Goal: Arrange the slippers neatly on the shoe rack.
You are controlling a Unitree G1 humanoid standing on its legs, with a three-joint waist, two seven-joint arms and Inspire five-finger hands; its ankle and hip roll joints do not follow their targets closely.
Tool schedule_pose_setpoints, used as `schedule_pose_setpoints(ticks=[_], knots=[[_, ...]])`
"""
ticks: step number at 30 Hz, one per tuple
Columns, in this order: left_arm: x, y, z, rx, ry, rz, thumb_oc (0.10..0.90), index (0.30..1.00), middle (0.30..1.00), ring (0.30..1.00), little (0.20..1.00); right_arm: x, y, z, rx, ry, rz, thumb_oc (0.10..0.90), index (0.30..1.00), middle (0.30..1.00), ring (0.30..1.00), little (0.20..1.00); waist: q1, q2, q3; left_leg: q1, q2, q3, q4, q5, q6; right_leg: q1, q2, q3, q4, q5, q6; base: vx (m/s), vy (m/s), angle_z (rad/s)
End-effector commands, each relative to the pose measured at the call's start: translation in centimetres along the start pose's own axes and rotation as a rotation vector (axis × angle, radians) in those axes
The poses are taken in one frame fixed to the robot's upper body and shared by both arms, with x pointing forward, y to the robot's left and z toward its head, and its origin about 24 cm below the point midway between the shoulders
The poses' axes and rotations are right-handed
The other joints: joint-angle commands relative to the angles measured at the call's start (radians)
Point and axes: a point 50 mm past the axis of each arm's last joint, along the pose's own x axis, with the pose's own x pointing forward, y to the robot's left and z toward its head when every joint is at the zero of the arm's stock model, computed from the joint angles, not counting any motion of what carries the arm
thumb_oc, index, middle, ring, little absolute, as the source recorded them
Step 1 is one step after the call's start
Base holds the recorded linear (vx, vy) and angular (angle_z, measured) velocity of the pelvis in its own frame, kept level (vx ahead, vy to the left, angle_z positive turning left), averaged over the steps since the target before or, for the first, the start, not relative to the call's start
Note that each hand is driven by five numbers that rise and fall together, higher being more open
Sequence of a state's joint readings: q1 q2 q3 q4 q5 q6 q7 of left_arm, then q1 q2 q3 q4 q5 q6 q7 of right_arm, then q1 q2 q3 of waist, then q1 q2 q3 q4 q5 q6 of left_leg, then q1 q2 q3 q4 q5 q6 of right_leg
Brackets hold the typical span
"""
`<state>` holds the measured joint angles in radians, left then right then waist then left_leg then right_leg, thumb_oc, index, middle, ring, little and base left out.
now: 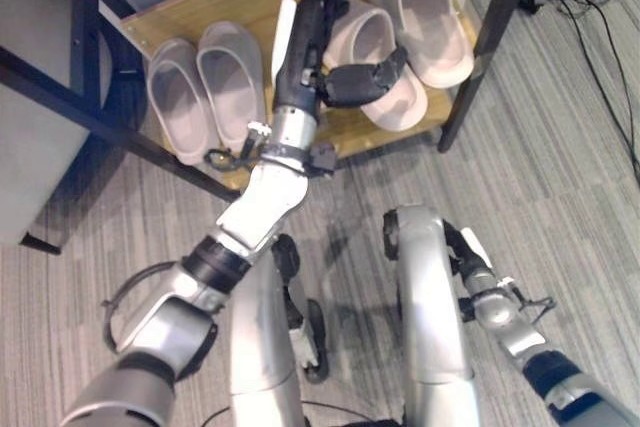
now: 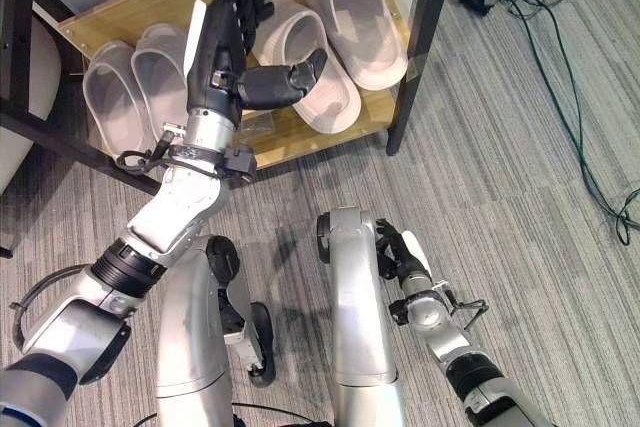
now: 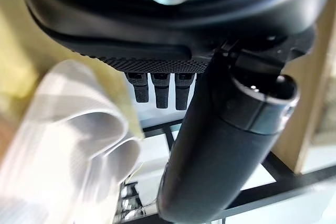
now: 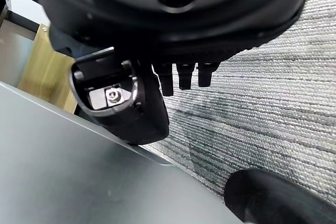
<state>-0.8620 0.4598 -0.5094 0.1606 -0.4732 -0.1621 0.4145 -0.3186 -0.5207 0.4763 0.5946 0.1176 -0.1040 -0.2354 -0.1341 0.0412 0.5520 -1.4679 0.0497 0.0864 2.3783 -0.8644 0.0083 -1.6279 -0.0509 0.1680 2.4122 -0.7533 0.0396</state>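
Observation:
Four pale pink-grey slippers lie on the wooden shelf (image 1: pixel 190 7) of the shoe rack. One pair (image 1: pixel 205 87) sits side by side at the left. The other pair is at the right: an inner slipper (image 1: pixel 372 39) and an outer slipper (image 1: pixel 425 22) set a little further back. My left hand (image 1: pixel 308 37) reaches over the shelf between the two pairs, open, fingers straight, thumb (image 3: pixel 220 145) spread above the inner right slipper (image 3: pixel 68 145). It holds nothing. My right hand (image 2: pixel 400 252) hangs low over the carpet, open and empty.
A black rack post (image 1: pixel 492 37) stands at the shelf's right end and a black frame bar (image 1: pixel 90 122) runs along its left front. A grey panel (image 1: pixel 30 157) is at the left. Cables (image 1: pixel 600 57) trail over the striped carpet at the right.

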Motion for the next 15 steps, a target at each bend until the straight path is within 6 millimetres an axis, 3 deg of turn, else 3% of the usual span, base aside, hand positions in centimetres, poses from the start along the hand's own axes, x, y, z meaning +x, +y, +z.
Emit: schedule_pose_setpoints(ticks=[1, 5, 15], knots=[[1.1, -1.0, 6.8, -0.135, -0.297, -0.132, 0.8, 0.9, 0.9, 0.9, 0.9, -1.2, 5.7, 5.1, 0.026, -0.258, 0.219, 0.8, 0.9, 0.9, 0.9, 0.9, 0.048, 0.052, -0.032, -0.102, -0.027, -0.108, -0.051, 0.06, -0.026, 0.058, -0.055, 0.049, 0.017, -0.009, -0.006, 0.0, 0.0, 0.0], [0.2, -2.0, 6.1, -0.141, -0.254, -0.235, 0.8, 0.9, 0.9, 0.9, 0.9, -1.2, 5.6, 5.0, 0.017, -0.253, 0.228, 0.8, 0.9, 0.9, 0.9, 0.9, 0.05, 0.054, -0.032, -0.102, -0.027, -0.107, -0.049, 0.057, -0.026, 0.058, -0.056, 0.053, 0.017, -0.009, -0.007, 0.0, 0.0, 0.0], [0.4, -3.3, 4.2, -0.107, -0.187, -0.229, 0.8, 0.9, 0.9, 0.9, 0.9, -1.0, 5.5, 4.8, 0.016, -0.243, 0.23, 0.8, 0.9, 0.9, 0.9, 0.9, 0.048, 0.047, -0.032, -0.102, -0.027, -0.107, -0.046, 0.056, -0.027, 0.058, -0.057, 0.058, 0.018, -0.006, -0.008, 0.0, 0.0, 0.0]])
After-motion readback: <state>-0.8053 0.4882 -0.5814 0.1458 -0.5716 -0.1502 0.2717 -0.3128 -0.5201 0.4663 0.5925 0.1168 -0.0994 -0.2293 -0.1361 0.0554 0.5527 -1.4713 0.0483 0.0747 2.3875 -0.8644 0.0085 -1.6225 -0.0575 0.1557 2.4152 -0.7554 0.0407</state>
